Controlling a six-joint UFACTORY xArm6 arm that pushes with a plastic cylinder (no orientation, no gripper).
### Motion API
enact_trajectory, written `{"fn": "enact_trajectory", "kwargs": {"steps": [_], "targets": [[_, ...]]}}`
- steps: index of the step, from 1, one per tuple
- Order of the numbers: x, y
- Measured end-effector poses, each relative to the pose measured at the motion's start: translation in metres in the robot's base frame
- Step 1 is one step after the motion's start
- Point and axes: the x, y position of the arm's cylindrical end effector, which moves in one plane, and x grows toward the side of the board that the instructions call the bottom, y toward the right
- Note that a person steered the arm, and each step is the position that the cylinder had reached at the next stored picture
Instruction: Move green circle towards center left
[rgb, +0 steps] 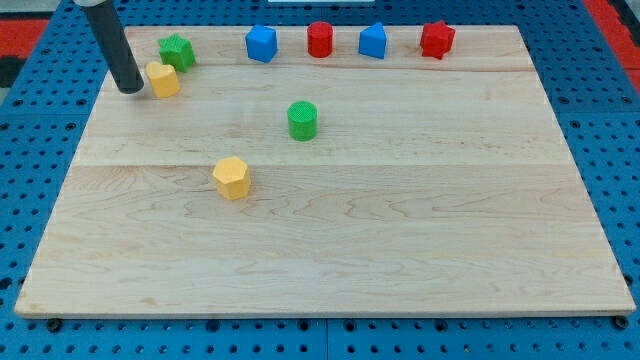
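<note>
Wooden and pale, the counter (330, 250) carries 8 blocks, and the arm ends in a bare rod, so there is no gripper here to be open or closed. The tip (131, 90) sits at the far left, touching or just beside the yellow block (163, 79) at its 3 o'clock. The green star (176, 51) lies close by, at about 1 o'clock from the tip. Lower down sits the yellow hexagon (231, 178). The green circle (302, 120), the task's block, stands near the middle of the board, at about 1 o'clock from the yellow hexagon and well apart from the tip. Along the top edge run the blue block (261, 44), the red cylinder (319, 40), a second blue block (373, 41) and the red star (437, 40).

The likely trouble is the route. The tip needs to reach the circle's 3 o'clock side; a straight sweep from where it stands would shove the yellow block along, or strike the circle from 9 o'clock and drive it the wrong way. An off-centre push could also let the round block roll aside, perhaps into the yellow hexagon at its 7 o'clock.
</note>
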Motion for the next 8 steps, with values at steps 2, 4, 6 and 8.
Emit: {"fn": "enact_trajectory", "kwargs": {"steps": [2,4,6,8], "targets": [[0.000,0.011],[0.023,0.024],[0.014,0.121],[0.014,0.257]]}}
